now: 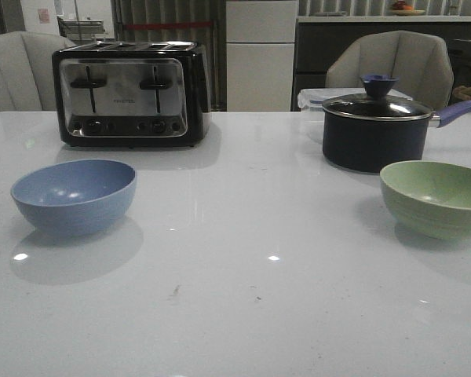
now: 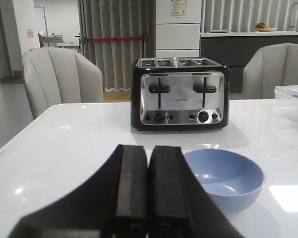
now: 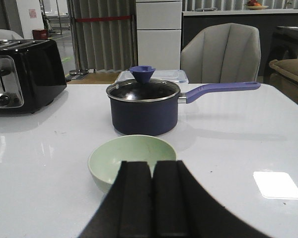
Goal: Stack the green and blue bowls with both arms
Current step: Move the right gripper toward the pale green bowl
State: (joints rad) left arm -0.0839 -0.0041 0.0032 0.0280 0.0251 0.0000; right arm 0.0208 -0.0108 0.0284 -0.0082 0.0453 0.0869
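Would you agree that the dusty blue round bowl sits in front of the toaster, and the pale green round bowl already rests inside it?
Not quite. The pale green round bowl sits apart, near the dark lidded saucepan, as the front view shows. The dusty blue round bowl is in front of the toaster.

A kitchen-dining showroom or test room: a glossy white table [image 1: 235, 298] holds a chrome toaster [image 1: 130, 93] and a lidded saucepan [image 1: 374, 129], grey padded chairs [image 1: 392, 67] sit behind it, with a pale fridge [image 1: 259, 55], a dark counter with a tap [image 2: 291, 10] and a fruit dish [image 2: 262, 27], and curtains [image 2: 116, 44] beyond
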